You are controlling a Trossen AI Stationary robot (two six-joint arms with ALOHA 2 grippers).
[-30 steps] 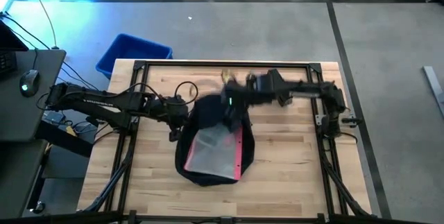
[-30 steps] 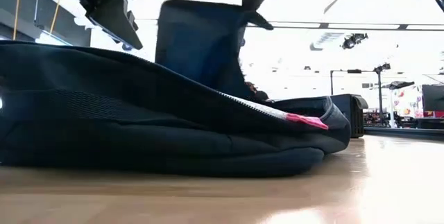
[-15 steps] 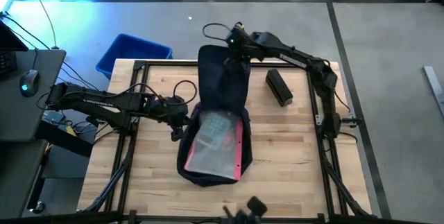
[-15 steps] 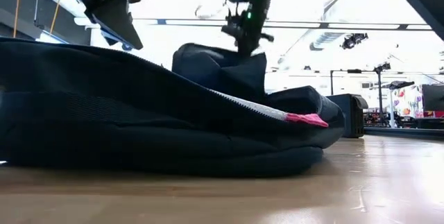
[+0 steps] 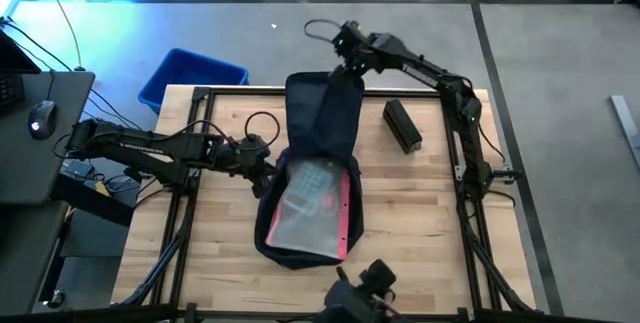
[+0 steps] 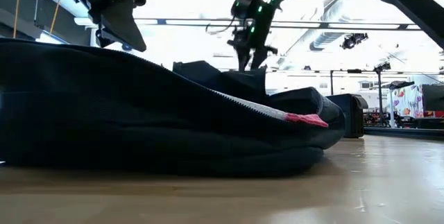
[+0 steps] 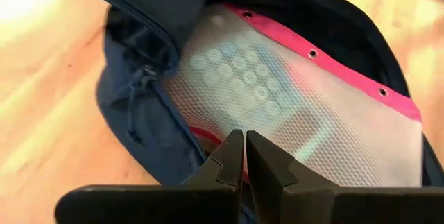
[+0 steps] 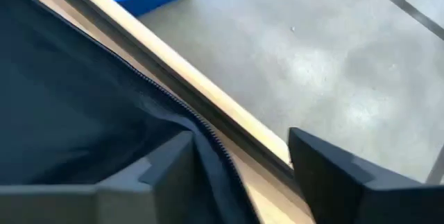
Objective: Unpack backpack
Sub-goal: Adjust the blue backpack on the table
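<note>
So right gripper [image 5: 343, 63] has its fingers spread wide w/ nothing between them, hovering over the far table edge just above the backpack's [image 5: 310, 178] flipped-open flap. Left gripper [image 5: 268, 169] fingers are pinched together, empty, right at the bag's left rim. Backpack lies mid table [image 5: 420, 223], pink-edged mesh pouch [image 5: 305, 208] showing inside. Black box [image 5: 402, 125] sits beside it.

Backpack [image 5: 305, 193] mid-table; box [image 5: 401, 125] to right; bin [image 5: 190, 73] beyond table.
</note>
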